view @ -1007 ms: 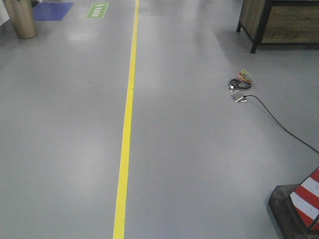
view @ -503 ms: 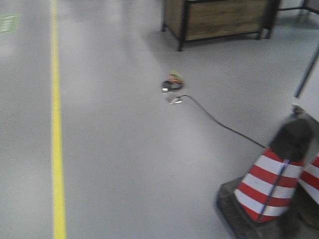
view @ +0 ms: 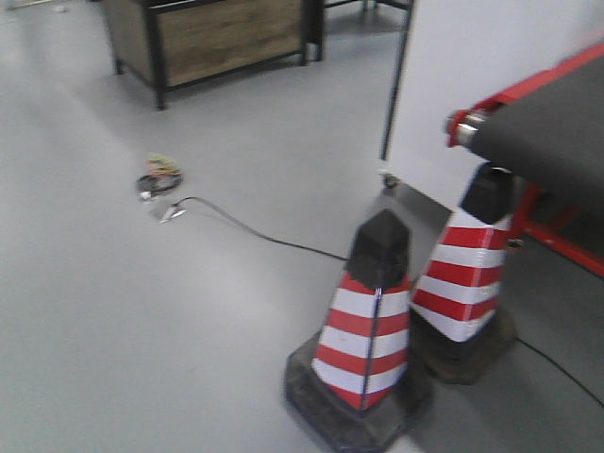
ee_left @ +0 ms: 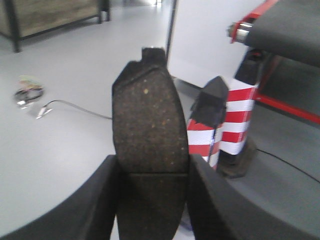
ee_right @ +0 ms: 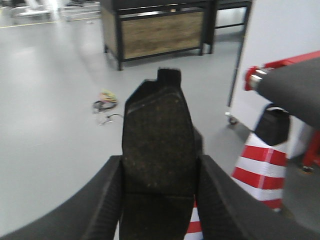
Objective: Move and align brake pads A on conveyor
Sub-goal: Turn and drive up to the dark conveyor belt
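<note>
My left gripper (ee_left: 152,170) is shut on a dark grey brake pad (ee_left: 147,130), which stands upright between its fingers with the groove at jaw level. My right gripper (ee_right: 159,167) is shut on a second brake pad (ee_right: 159,135), held the same way. The conveyor's charcoal belt (view: 557,123) with its red edge strip and end roller shows at the right of the front view, and also in the left wrist view (ee_left: 290,25) and in the right wrist view (ee_right: 295,82). No gripper shows in the front view. The other pads are out of view.
Two red-and-white traffic cones (view: 363,330) (view: 472,274) stand on the grey floor below the conveyor's end. A black cable (view: 255,231) runs across the floor to a small coil (view: 159,179). A wooden cabinet on a black frame (view: 217,38) stands at the back. A white panel (view: 453,66) stands beside the conveyor.
The front view has swung to the right: the yellow floor line has left the frame, and the cones, the white panel and the conveyor's end have come in.
</note>
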